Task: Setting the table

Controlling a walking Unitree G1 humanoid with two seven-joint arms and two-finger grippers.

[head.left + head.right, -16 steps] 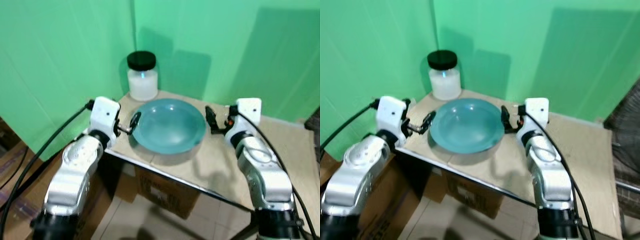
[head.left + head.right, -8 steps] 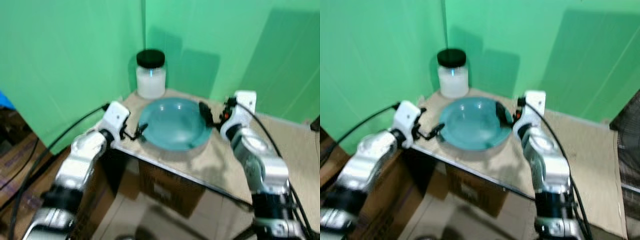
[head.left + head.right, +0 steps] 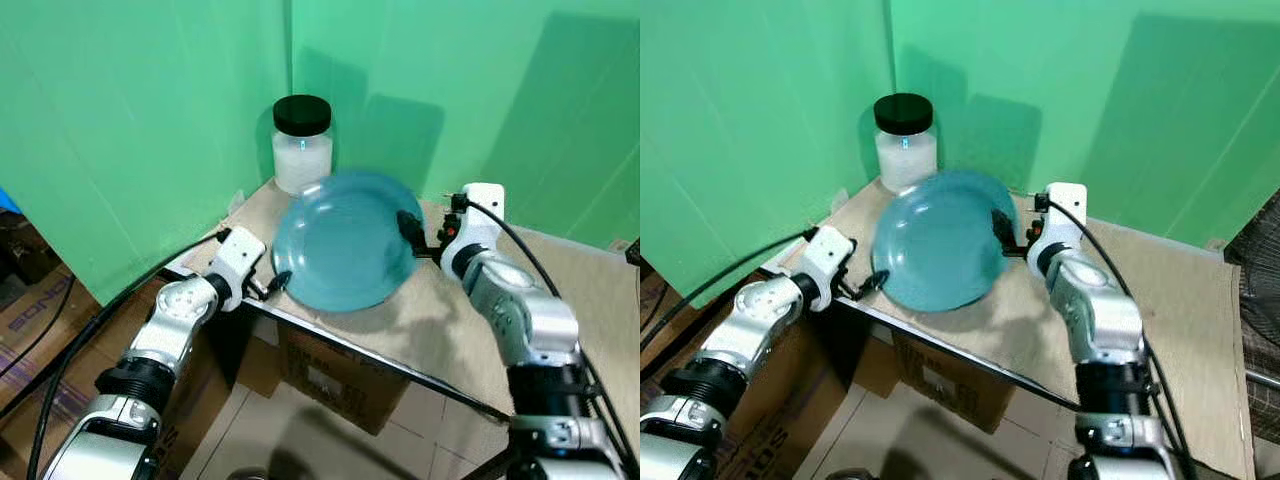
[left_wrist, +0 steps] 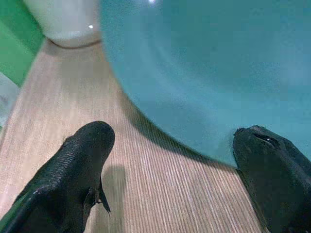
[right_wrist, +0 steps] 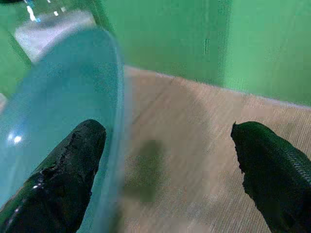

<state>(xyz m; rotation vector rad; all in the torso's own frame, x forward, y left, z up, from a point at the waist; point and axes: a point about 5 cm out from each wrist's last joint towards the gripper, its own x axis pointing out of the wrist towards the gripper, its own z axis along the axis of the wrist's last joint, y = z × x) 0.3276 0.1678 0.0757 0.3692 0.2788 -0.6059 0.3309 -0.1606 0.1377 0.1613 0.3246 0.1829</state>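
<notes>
A teal plate (image 3: 340, 250) stands tilted on the wooden table (image 3: 450, 330), its face turned up towards me and its near-left edge low. My left gripper (image 3: 275, 283) sits at that low near-left rim, open. In the left wrist view the plate's upper face shows over the table between the spread fingers (image 4: 80, 160). My right gripper (image 3: 408, 228) is at the plate's right rim, also open; in the right wrist view the plate's edge (image 5: 114, 97) runs just beside one finger (image 5: 73, 160).
A white jar with a black lid (image 3: 302, 145) stands at the table's back corner, just behind the plate. Green walls close in behind and to the left. A cardboard box (image 3: 330, 385) sits under the table. Bare tabletop stretches to the right.
The plate has tipped up from lying flat and now faces me. My left arm has dropped lower by the table's near-left edge. The camera has shifted slightly.
</notes>
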